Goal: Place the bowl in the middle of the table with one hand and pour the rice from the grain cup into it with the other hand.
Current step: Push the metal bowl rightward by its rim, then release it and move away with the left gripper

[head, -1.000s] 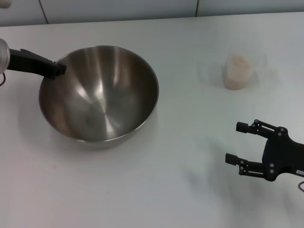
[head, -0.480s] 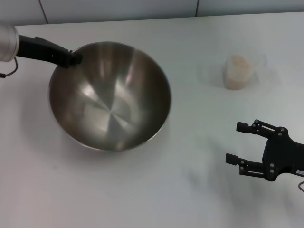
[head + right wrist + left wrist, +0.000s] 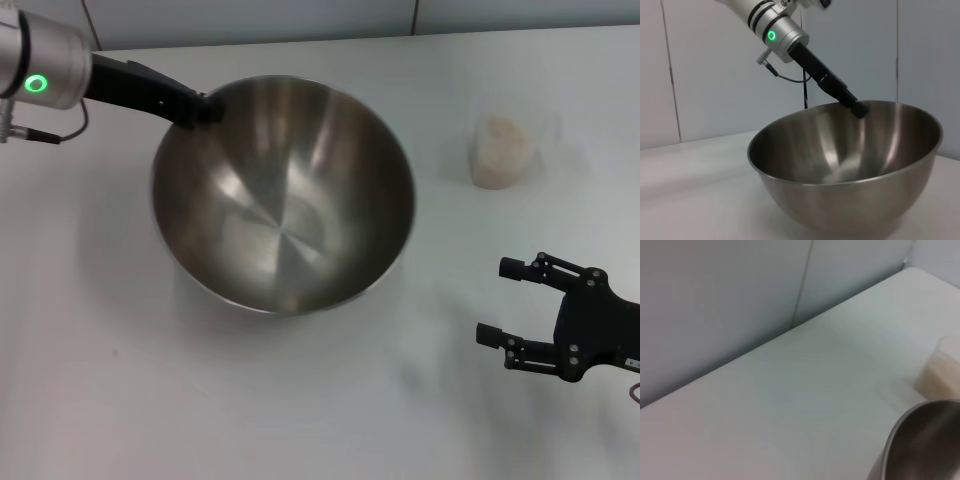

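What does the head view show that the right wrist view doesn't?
Of the two, only the head view shows the grain cup with the rice, standing apart from the bowl, and the right gripper, open and idle over the table. Only the right wrist view shows the bowl's outer wall from the side, with wall panels behind. Both show the steel bowl and the left gripper clamped on its rim.

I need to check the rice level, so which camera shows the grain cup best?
The head view: the grain cup stands whole and unobstructed on the table, right of the bowl, with rice inside. The left wrist view catches only part of it at the picture's edge, beyond the bowl's rim. The right wrist view does not show it.
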{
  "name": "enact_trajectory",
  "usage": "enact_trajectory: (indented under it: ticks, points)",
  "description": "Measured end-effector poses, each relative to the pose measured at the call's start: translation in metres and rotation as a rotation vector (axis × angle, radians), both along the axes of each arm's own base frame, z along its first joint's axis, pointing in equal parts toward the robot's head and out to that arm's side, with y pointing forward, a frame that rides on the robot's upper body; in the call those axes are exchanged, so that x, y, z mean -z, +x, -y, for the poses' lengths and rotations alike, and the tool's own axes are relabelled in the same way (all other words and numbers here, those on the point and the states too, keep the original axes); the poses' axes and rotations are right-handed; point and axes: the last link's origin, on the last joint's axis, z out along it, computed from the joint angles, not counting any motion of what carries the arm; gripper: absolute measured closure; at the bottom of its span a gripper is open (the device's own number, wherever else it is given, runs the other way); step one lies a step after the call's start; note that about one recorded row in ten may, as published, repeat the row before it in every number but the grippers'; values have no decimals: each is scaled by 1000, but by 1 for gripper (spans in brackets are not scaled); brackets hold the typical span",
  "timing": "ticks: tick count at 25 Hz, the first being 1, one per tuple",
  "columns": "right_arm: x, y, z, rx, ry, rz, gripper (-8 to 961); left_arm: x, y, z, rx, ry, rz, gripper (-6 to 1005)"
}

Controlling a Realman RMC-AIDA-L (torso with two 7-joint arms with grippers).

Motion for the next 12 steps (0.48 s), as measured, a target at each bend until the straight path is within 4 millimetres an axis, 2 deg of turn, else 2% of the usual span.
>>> enact_trajectory:
  ticks: [5, 10, 12]
  points:
    - [0, 0, 0, 1, 0, 1, 125, 13, 11, -4, 23, -10, 17, 955]
    - [0, 0, 0, 1, 1, 2, 126, 18, 15, -6, 32, -10, 18, 955]
    - [0, 0, 0, 1, 1, 2, 126, 28, 19, -9, 36, -14, 28, 955]
